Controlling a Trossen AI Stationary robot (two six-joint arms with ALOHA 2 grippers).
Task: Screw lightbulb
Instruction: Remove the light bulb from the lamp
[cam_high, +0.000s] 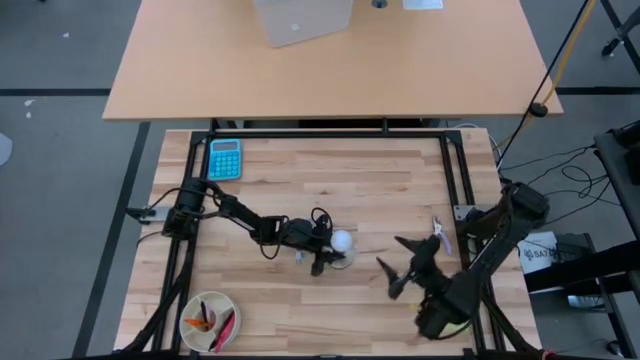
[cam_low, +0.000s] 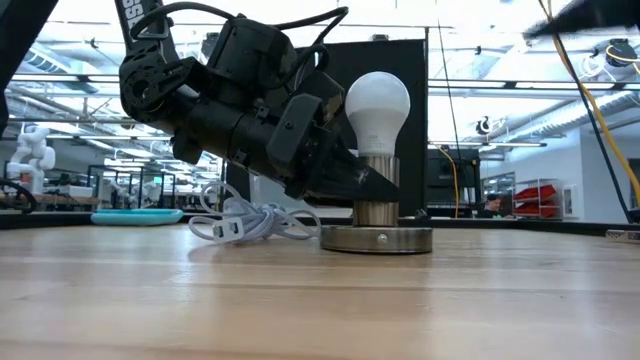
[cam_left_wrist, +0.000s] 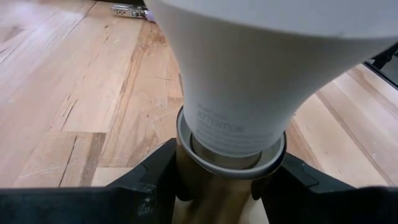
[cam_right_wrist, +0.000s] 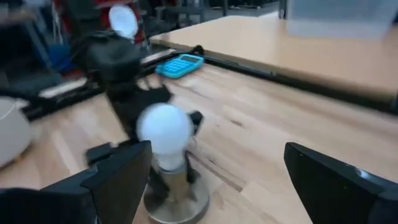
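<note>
The white lightbulb (cam_low: 377, 100) stands upright with its base in the metal socket, whose flat disc (cam_low: 377, 239) rests on the wooden table. It also shows in the high view (cam_high: 342, 240) and the right wrist view (cam_right_wrist: 165, 130). My left gripper (cam_high: 325, 258) reaches in from the table's left and is shut on the socket's stem just under the bulb (cam_left_wrist: 261, 74). My right gripper (cam_high: 405, 265) is open and empty, to the right of the bulb and facing it. A white coiled cable (cam_low: 245, 222) lies on the table beside the disc. My left gripper pinches the socket's upright stem (cam_left_wrist: 217, 193) between its two fingers (cam_left_wrist: 155, 180), just below the bulb's collar. The fingers come nearly level from the table's left and lie across the stem (cam_low: 377, 205). The socket stands upright with its disc on the table.
A teal calculator (cam_high: 224, 158) lies at the far left of the table. A round bowl (cam_high: 208, 320) with small items stands at the near left. A small purple thing (cam_high: 440, 235) lies right of the bulb. A second table with a box (cam_high: 300, 20) stands behind.
</note>
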